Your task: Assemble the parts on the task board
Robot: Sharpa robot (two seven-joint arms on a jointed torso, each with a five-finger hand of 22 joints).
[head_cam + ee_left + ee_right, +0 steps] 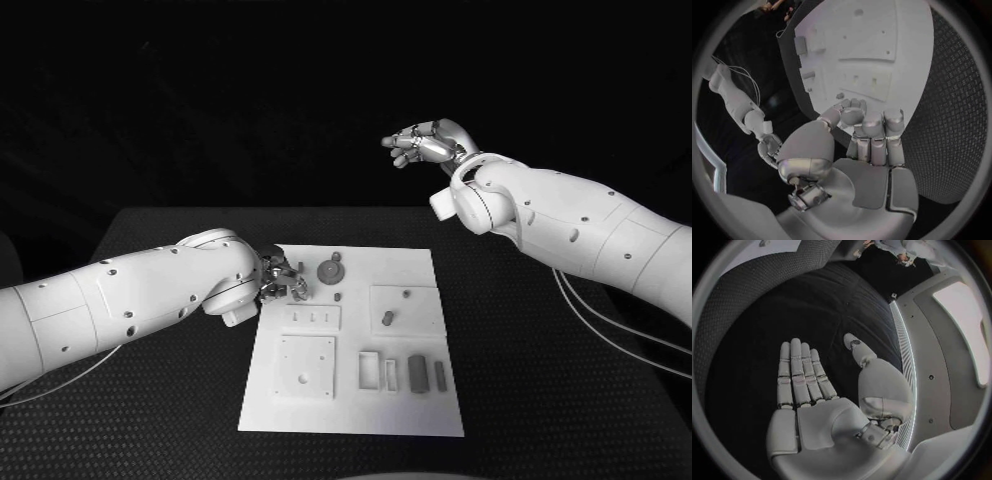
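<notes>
White flat task board [418, 262] lies on black table [159, 400]. Left silver hand [281, 280] curls its fingers together at the board's edge; whether it holds something I cannot tell. Right silver hand [427, 143] is raised, fingers spread, holding nothing.

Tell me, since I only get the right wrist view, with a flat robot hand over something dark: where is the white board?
Observer: The task board lies mid-table. Your right robot hand is raised well clear of it, off to the far right.
Visitor: And the other one?
Observer: The left robot hand is down at the board's far left corner.
Visitor: Holding a piece?
Observer: I cannot tell; the left wrist view shows its fingers curled against the thumb above the board.
</notes>
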